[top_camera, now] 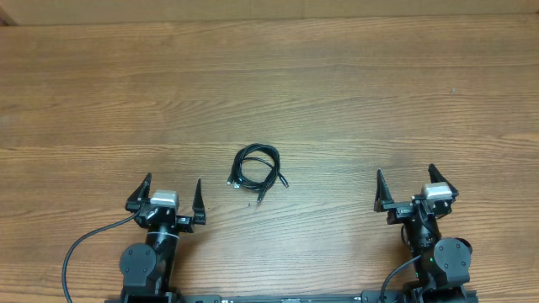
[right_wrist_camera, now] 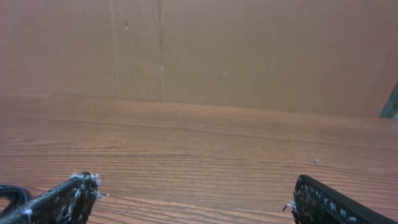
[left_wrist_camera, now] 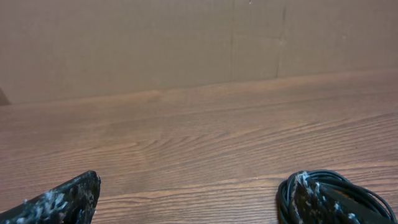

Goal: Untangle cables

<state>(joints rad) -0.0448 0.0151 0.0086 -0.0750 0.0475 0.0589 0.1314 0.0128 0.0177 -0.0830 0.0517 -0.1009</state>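
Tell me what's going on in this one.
The left arm and right arm sit at the near edge of the wooden table, jaws wide open and empty. A small coiled bundle of thin black cables lies between them, nearer the left arm, untouched. Untangling has not begun.

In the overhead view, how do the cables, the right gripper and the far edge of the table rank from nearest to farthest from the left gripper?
Measured from the left gripper:
1. cables, just to its right, near the table's middle.
2. far edge of the table, straight ahead.
3. right gripper, across on the opposite side.
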